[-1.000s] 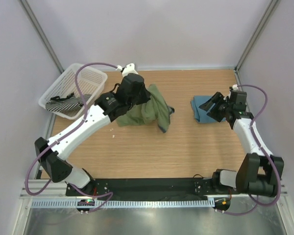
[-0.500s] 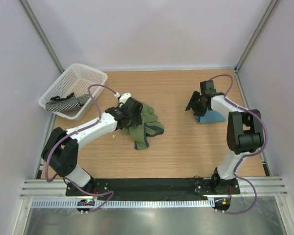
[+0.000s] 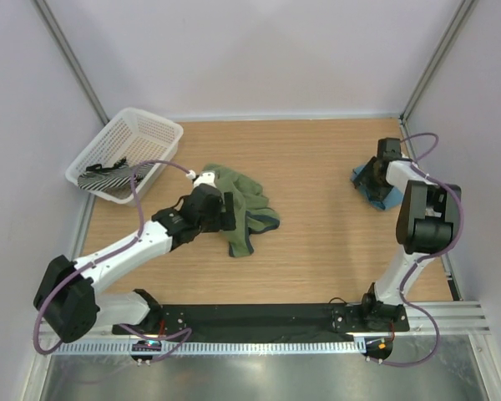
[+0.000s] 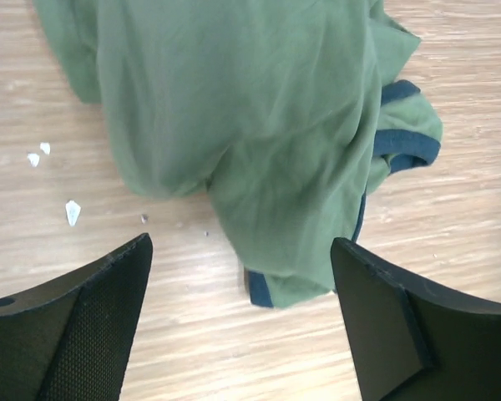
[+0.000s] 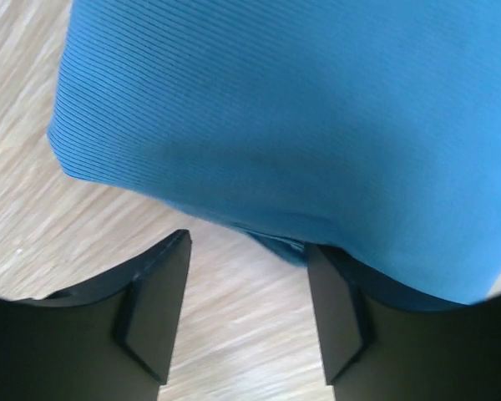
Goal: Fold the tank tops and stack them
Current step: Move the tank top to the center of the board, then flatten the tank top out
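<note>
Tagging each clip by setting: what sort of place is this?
Probably a lab cell: panel walls and metal frame posts enclose a wooden table, with left arm and right arm bolted at its edge.

The top camera looks down over the table [image 3: 317, 251] from behind my bases. My left wrist camera peers close at the olive-green top [image 4: 234, 125], my right even closer at the teal-blue top [image 5: 317, 125]; overhead shares both.

We see one tank top [image 3: 244, 205] left of centre on the table [image 3: 317, 242], the other tank top [image 3: 367, 180] far right, the basket [image 3: 154, 140] back-left.
</note>
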Controlling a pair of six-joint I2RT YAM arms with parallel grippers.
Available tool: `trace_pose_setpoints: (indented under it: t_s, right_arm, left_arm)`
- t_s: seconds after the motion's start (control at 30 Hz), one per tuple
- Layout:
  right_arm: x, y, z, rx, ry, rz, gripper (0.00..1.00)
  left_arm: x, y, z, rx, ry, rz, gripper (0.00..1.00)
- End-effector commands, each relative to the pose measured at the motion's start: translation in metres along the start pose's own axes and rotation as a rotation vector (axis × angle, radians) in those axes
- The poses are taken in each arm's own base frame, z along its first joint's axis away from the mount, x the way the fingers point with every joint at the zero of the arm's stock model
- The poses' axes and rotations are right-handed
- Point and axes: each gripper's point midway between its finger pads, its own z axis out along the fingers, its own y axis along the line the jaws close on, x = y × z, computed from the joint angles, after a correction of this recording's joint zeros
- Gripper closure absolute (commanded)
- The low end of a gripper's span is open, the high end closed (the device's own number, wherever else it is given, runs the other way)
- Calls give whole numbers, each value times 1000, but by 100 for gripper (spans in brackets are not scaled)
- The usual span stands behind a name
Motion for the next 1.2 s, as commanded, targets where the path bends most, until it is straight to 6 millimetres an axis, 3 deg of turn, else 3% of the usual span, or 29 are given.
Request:
trace_pose_setpoints:
  t_s: [0.0, 0.07, 0.1, 0.17, 0.2, 0.3, 0.33, 0.4, 0.43, 0.5, 0.53, 0.67, 0.8, 0.87, 0.9, 0.97, 1.03, 1.1, 1.13, 1.17]
  right_arm:
    - [-8, 12, -33, -45, -75, -38, 35]
    - [1, 40, -59, -123, -103, -114, 31]
    - [25, 71, -72, -181, -89, -222, 32]
    - [50, 96, -95, -258, -73, -311, 32]
    - [78, 118, -106, -312, -46, -390, 34]
    - [116, 139, -128, -385, -23, -497, 39]
    - [142, 152, -137, -423, -4, -573, 40]
    - [169, 161, -147, -459, 17, -630, 39]
    - [199, 171, -158, -501, 40, -705, 38]
    - [225, 177, -165, -537, 60, -752, 33]
    - [249, 182, -176, -594, 102, -789, 32]
    - [296, 190, -183, -681, 156, -847, 29]
    - [336, 207, -175, -693, 190, -930, 30]
    - [350, 208, -159, -638, 200, -965, 39]
    - [358, 213, -164, -637, 202, -989, 54]
    - [372, 212, -165, -626, 212, -1032, 69]
    - [390, 212, -183, -644, 194, -1116, 83]
    - [407, 209, -220, -689, 175, -1214, 99]
    - [407, 209, -234, -707, 152, -1243, 99]
    - [396, 213, -265, -769, 113, -1227, 99]
  left_arm:
    - [-30, -8, -17, 63, -143, -19, 8]
    - [-37, 5, -21, 28, -163, -54, 6]
    - [-37, 11, -23, 19, -157, -75, 5]
    - [-44, 26, -26, 3, -169, -138, 5]
    - [-45, 24, -28, 38, -161, -167, 6]
    - [-48, 38, -32, 43, -182, -242, 7]
    - [-49, 43, -32, 33, -186, -256, 7]
    - [-50, 50, -36, 17, -195, -278, 7]
    - [-51, 55, -37, 10, -197, -292, 7]
    - [-52, 60, -40, 8, -200, -313, 7]
    - [-53, 62, -41, 18, -194, -334, 7]
    - [-53, 71, -43, 20, -191, -370, 8]
    - [-51, 76, -44, 14, -207, -378, 8]
    - [-49, 78, -43, 9, -210, -384, 8]
    - [-49, 78, -43, 9, -212, -386, 8]
    - [-47, 79, -43, 6, -214, -387, 8]
    - [-50, 82, -45, -10, -229, -390, 9]
    - [-50, 85, -48, -23, -239, -392, 9]
    - [-52, 86, -51, -20, -255, -394, 9]
    - [-54, 86, -53, -20, -262, -397, 9]
